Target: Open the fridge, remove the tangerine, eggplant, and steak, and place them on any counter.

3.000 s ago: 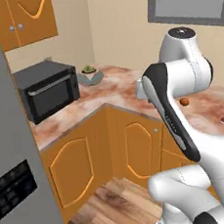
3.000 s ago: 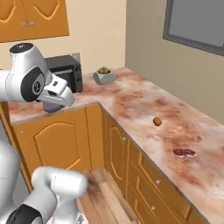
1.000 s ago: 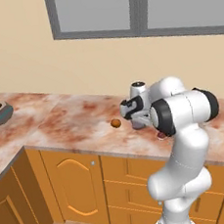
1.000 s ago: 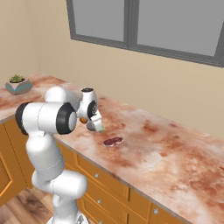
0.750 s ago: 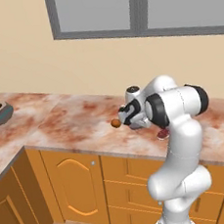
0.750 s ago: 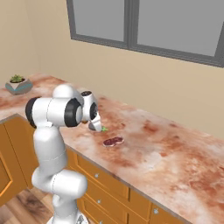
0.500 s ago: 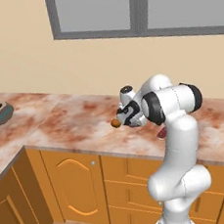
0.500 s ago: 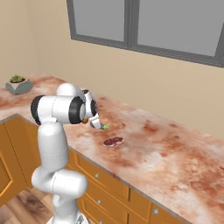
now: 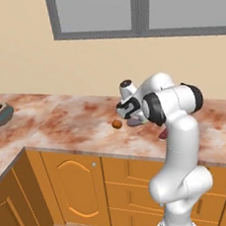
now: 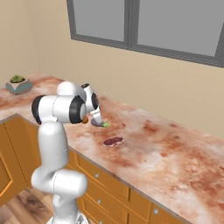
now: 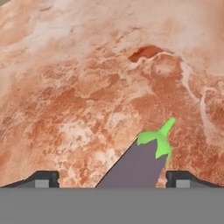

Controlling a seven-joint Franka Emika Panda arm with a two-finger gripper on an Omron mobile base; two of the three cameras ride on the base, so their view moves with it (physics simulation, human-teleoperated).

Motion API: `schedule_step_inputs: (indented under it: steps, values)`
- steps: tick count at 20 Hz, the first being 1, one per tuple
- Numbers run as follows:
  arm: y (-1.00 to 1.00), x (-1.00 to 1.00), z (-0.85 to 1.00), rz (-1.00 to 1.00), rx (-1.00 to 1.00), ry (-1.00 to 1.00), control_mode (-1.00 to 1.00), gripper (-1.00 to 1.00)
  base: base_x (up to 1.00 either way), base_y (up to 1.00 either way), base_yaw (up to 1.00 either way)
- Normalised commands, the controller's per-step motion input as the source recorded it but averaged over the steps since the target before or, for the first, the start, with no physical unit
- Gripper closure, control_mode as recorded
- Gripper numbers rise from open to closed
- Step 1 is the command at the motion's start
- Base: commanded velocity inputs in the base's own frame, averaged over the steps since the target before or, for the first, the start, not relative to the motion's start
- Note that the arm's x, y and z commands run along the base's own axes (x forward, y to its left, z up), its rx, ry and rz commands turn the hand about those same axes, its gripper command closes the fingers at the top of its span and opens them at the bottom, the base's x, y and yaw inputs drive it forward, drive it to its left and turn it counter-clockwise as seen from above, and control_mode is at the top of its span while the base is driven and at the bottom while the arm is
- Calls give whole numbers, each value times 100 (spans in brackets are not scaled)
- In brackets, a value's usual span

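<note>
The gripper [image 11: 112, 179] stands with its two finger tips wide apart, one tip [image 11: 41, 178] at the lower left of the hand view and the other at the lower right, and neither tip touches anything. The eggplant [image 11: 140, 162] lies between them on the counter [image 11: 87, 87], closer to the right-hand tip. Its dark purple body runs up from the bottom edge of that view toward about 1 o'clock, and its green stem end points the same way. There is a clear gap between the purple body and each tip, so the eggplant is free of the pincer and rests on the marbled stone.

In the left base view the gripper [image 9: 130, 114] hangs low over the counter [image 9: 76, 124], and the eggplant [image 9: 134, 123] shows as a purple shape just under it. The tangerine [image 9: 117, 124] sits on the stone just beside the gripper, at about 8 o'clock from it. The steak [image 9: 163, 134] peeks out from behind the arm at about 4 o'clock.

In the right base view the eggplant [image 10: 99, 124] lies with its green end toward 3 o'clock, and the steak [image 10: 113, 141] lies near it at about 4 o'clock, apart from it. A potted plant [image 10: 19, 84] stands well away at the far left of the counter.
</note>
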Motion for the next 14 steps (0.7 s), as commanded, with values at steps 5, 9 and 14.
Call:
schedule_step_inputs:
  steps: [5,9,14]
  values:
    - [-8,-69,93,1,0,0,-100,-100,0,0,0]
    - [21,-100,100,13,0,0,-100,-100,0,0,0]
    - [46,-100,86,22,0,0,-100,-100,0,0,0]
